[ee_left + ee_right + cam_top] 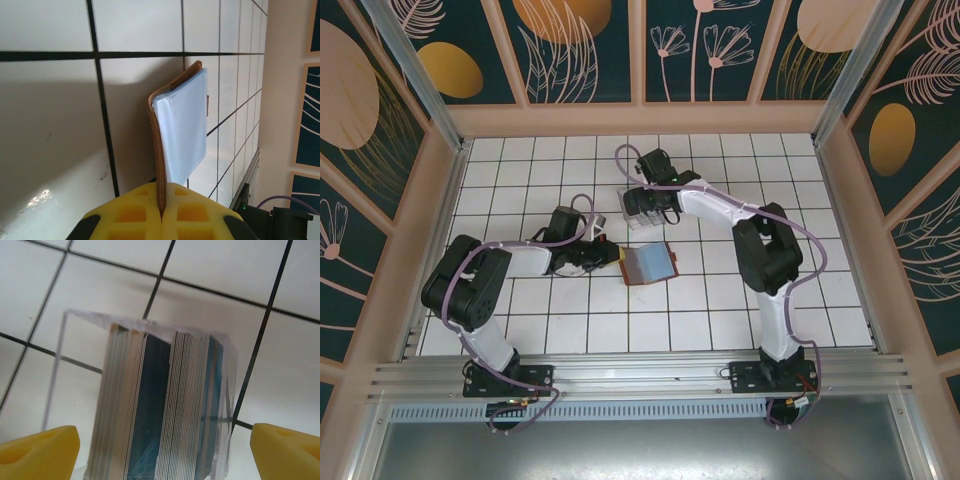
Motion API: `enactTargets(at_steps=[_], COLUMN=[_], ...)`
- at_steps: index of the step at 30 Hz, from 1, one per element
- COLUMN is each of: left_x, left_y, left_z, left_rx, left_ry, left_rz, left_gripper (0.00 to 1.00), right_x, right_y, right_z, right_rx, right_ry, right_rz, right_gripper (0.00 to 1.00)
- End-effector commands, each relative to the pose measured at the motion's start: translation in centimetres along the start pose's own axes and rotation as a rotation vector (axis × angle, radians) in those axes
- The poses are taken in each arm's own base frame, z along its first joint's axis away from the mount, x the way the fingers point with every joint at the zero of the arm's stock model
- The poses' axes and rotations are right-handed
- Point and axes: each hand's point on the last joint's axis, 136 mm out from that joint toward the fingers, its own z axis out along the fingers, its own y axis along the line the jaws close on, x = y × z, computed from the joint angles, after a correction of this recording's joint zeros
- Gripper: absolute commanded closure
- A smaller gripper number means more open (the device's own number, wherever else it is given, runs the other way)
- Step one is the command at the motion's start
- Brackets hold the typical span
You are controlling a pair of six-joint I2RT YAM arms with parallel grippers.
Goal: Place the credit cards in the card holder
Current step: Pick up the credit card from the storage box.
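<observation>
Credit cards (160, 410) upright inside clear tray (80, 365), seemingly packed

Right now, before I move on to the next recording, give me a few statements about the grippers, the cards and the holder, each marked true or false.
1. The left gripper is shut on an edge of the card holder. True.
2. The right gripper is clamped on a single card. False: its jaws stand wide apart, one on either side of the stack of credit cards.
3. The credit cards stand on edge, packed together in a clear tray. True.
4. Seen from above, the card holder shows only its brown cover. False: its pale blue inner face is turned up, with brown only around the border.
</observation>
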Motion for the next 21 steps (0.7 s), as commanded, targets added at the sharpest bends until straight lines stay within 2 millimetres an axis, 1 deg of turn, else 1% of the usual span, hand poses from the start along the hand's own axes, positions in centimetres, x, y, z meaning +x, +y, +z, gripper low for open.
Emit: enactTargets(at_steps=[1, 6, 9, 11, 13, 15, 17, 21], left_x=[-0.6, -0.5, -0.3, -0.2, -0.1, -0.1, 0.0, -0.1], left_y=[-1.1, -1.2, -0.9, -0.6, -0.5, -0.4, -0.3, -0.1], left_z=[0.1, 0.2, 0.3, 0.5, 0.5, 0.6, 0.8, 0.8], left_rx=[0.050, 0.053, 0.047, 0.044, 0.043, 0.043, 0.043, 0.037], left_ry=[-0.009, 0.001, 0.012, 0.023, 0.020, 0.020, 0.029, 0.023], left_rz=[-0.002, -0.004, -0.008, -0.013, -0.016, -0.018, -0.023, -0.020], left_gripper=[1.00, 1.00, 1.00, 1.00, 1.00, 0.99, 1.00, 1.00], right_x=[-0.1, -0.1, 0.0, -0.1, -0.5, -1.0, -1.6, -2.1], right_y=[-0.2, -1.5, -2.6, -3.0, -2.9, -2.9, -3.2, -4.0], right_z=[-0.3, 0.3, 0.9, 0.9, 0.7, 0.2, -0.3, -0.7], right_rx=[0.057, 0.133, 0.205, 0.244, 0.272, 0.311, 0.359, 0.423], right_ry=[0.033, 0.028, 0.028, 0.023, 0.010, -0.008, -0.024, -0.038], right_rz=[-0.055, -0.043, -0.053, -0.058, -0.069, -0.081, -0.084, -0.089], right_gripper=[0.10, 0.12, 0.14, 0.15, 0.17, 0.22, 0.29, 0.36])
